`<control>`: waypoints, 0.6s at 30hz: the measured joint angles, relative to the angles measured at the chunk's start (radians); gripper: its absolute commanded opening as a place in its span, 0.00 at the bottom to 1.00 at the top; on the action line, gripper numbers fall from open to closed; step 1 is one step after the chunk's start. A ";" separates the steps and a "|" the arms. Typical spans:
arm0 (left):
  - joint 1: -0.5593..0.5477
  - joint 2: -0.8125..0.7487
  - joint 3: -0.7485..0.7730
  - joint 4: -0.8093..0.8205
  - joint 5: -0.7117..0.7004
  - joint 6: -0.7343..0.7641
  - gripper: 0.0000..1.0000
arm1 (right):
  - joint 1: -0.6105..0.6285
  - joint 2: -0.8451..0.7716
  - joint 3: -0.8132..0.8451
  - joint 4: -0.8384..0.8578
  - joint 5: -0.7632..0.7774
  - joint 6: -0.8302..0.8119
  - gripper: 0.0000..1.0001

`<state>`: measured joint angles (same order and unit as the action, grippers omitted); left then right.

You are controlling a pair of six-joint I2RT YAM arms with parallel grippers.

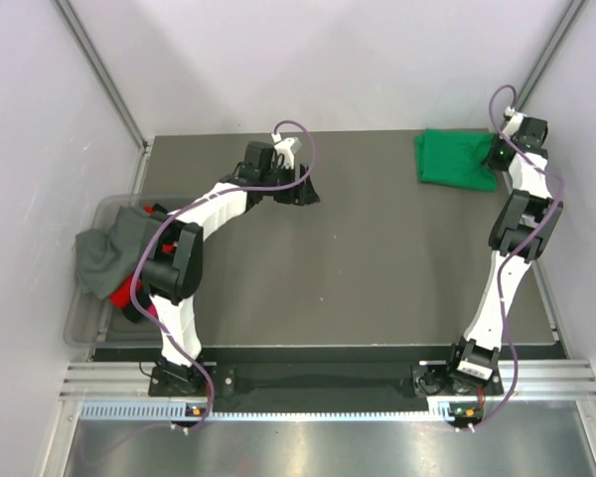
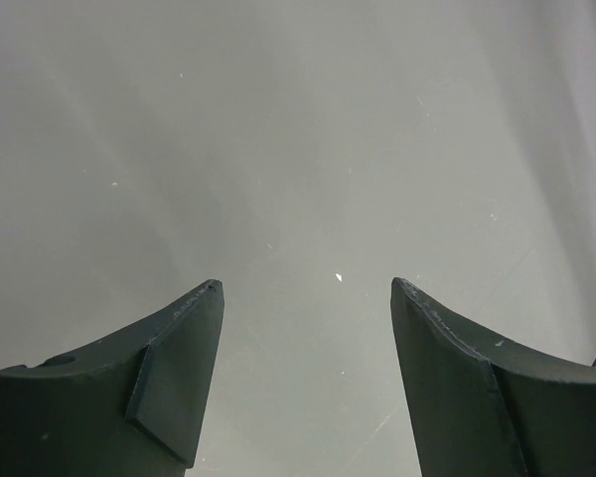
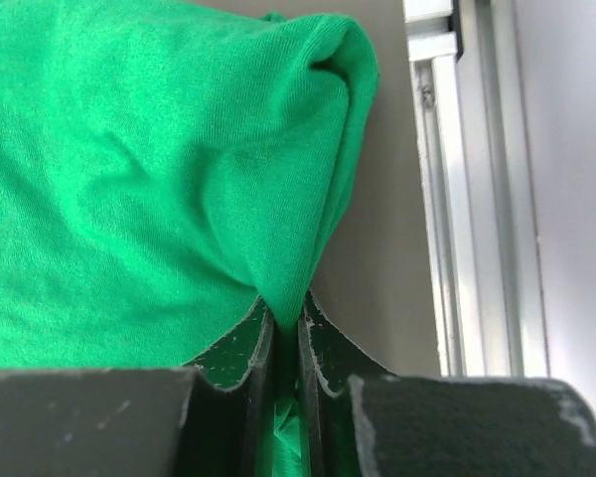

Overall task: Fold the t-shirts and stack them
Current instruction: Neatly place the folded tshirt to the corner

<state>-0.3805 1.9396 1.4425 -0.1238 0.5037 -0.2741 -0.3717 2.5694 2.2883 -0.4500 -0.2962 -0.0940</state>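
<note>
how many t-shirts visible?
3: folded bright green cloth t-shirt far right, pinched by right gripper; grey t-shirt and red t-shirt in clear plastic bin, left. More may hide.

A folded t-shirt (image 1: 455, 159) lies at the far right corner of the table (image 1: 377, 268). The right gripper (image 3: 286, 320) pinches its right edge. The left gripper (image 2: 306, 288) hangs over the table's far left part. Beside the table's left edge, a bin (image 1: 79, 333) holds loose t-shirts (image 1: 109, 253), one draped over its rim.

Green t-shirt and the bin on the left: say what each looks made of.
The green t-shirt looks like soft matte knit cloth: fine weave, limp folds pinched in the right tool. The bin seems clear plastic: see-through walls, faint sheen.
</note>
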 measured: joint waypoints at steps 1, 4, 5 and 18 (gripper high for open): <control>-0.002 0.000 0.000 -0.002 -0.001 0.004 0.73 | -0.001 0.003 0.004 0.002 0.002 0.000 0.00; -0.009 0.000 0.000 -0.006 -0.009 0.016 0.73 | -0.002 0.009 0.005 0.012 0.006 0.000 0.01; -0.011 0.000 0.000 -0.008 -0.014 0.018 0.73 | -0.002 0.011 0.008 0.014 0.007 0.000 0.02; -0.051 0.000 0.000 -0.021 -0.056 0.063 0.73 | -0.001 0.027 0.038 0.044 0.012 0.000 0.59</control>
<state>-0.4313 1.9396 1.4425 -0.1448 0.4477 -0.2111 -0.3729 2.5969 2.3264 -0.4061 -0.2844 -0.0944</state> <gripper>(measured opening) 0.728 0.313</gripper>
